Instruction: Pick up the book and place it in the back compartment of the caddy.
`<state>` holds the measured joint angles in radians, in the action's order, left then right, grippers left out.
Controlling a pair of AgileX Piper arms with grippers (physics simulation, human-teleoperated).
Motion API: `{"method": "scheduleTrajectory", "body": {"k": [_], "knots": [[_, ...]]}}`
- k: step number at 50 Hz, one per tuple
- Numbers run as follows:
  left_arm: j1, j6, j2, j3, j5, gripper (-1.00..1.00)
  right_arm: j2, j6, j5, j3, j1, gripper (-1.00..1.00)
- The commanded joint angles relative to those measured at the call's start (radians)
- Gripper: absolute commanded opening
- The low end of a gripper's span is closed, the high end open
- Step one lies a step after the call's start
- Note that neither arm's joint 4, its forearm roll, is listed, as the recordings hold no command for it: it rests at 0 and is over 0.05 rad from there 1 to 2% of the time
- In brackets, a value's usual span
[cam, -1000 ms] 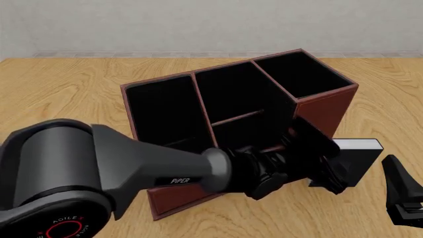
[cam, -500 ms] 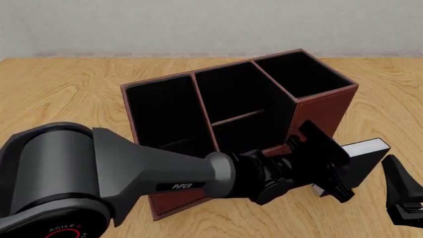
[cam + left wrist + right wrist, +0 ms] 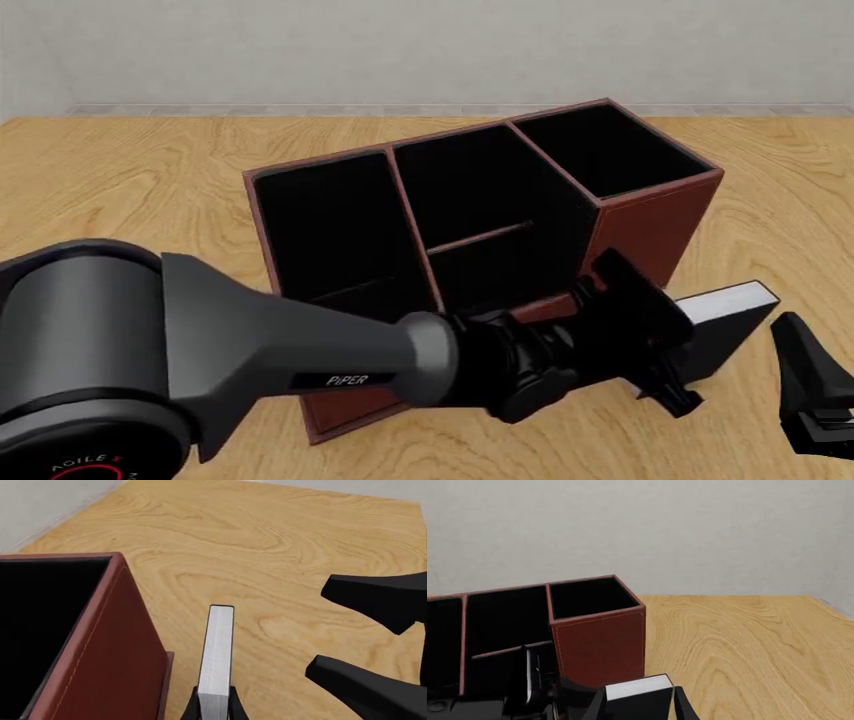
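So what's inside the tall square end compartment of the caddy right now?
Nothing shows inside the tall end compartment of the caddy: only black lining. Its floor is lost in darkness, so that part stays unconfirmed. The book is outside, in the left gripper.

Light wooden tabletop (image 3: 147, 170) with wavy grain, extending to a plain pale grey wall (image 3: 400, 50) behind; a thin light strip (image 3: 267, 108) runs along the junction of wall and tabletop.

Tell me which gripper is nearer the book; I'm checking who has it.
Left. The left gripper is shut on the book beside the caddy; the right gripper waits apart, nearer the camera.
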<state>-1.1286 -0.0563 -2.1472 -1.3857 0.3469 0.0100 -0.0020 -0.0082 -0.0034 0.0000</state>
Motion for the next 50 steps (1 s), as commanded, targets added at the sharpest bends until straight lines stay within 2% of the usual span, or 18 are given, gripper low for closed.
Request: {"method": "scheduleTrajectory", "body": {"k": [1, 18, 31, 35, 39, 41, 50], "knots": [[0.003, -0.041, 0.04, 0.043, 0.04, -1.0, 0.0, 0.0, 0.0, 0.0, 0.0, 1.0], [0.01, -0.005, 0.111, 0.14, 0.09, -1.0, 0.0, 0.0, 0.0, 0.0, 0.0, 1.0], [-0.006, -0.009, 0.155, 0.186, 0.1, -1.0, 0.0, 0.0, 0.0, 0.0, 0.0, 1.0], [-0.004, 0.012, 0.175, 0.205, 0.11, -1.0, 0.0, 0.0, 0.0, 0.0, 0.0, 1.0], [-0.014, -0.007, 0.177, 0.212, 0.108, -1.0, 0.0, 0.0, 0.0, 0.0, 0.0, 1.0], [0.007, 0.014, 0.195, 0.227, 0.124, -1.0, 0.0, 0.0, 0.0, 0.0, 0.0, 1.0], [-0.009, 0.02, 0.206, 0.246, 0.123, -1.0, 0.0, 0.0, 0.0, 0.0, 0.0, 1.0]]}}
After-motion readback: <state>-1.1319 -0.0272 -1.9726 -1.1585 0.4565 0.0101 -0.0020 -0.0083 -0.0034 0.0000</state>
